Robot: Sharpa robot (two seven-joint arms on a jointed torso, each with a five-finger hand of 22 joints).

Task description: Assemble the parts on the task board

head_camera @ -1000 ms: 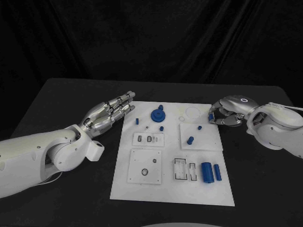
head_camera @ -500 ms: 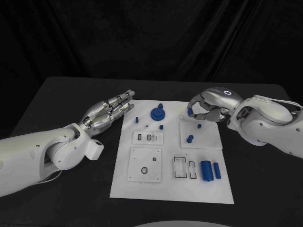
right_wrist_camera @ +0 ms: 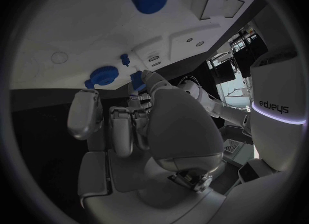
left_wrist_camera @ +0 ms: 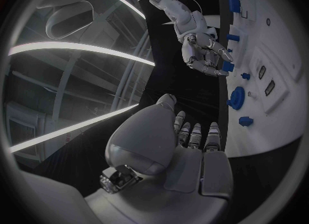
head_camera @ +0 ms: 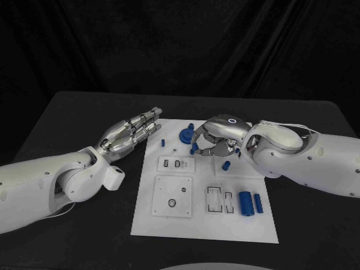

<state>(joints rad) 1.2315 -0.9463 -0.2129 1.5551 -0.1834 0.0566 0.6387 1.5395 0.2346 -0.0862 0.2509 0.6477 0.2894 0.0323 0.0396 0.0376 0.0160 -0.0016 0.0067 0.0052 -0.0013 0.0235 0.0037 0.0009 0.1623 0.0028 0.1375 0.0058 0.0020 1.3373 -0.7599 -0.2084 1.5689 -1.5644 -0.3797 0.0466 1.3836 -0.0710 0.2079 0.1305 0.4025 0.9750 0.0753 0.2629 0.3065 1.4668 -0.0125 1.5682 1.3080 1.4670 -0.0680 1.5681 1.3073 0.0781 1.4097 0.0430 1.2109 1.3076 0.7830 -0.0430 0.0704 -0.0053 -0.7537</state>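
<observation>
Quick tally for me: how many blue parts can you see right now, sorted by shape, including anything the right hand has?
Gear with knob: 1
Long cylinders: 2
Small pegs clear of the hand: 4
Blue piece at the right hand's fingers: 1
Total: 8

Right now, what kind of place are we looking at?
Likely a robot test bench or lab: a black table against a black curtain, a white task board with small blue parts, and ceiling light strips in the left wrist view.

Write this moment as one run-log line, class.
left hand: open beside task board | right hand: pinching blue part above board
</observation>
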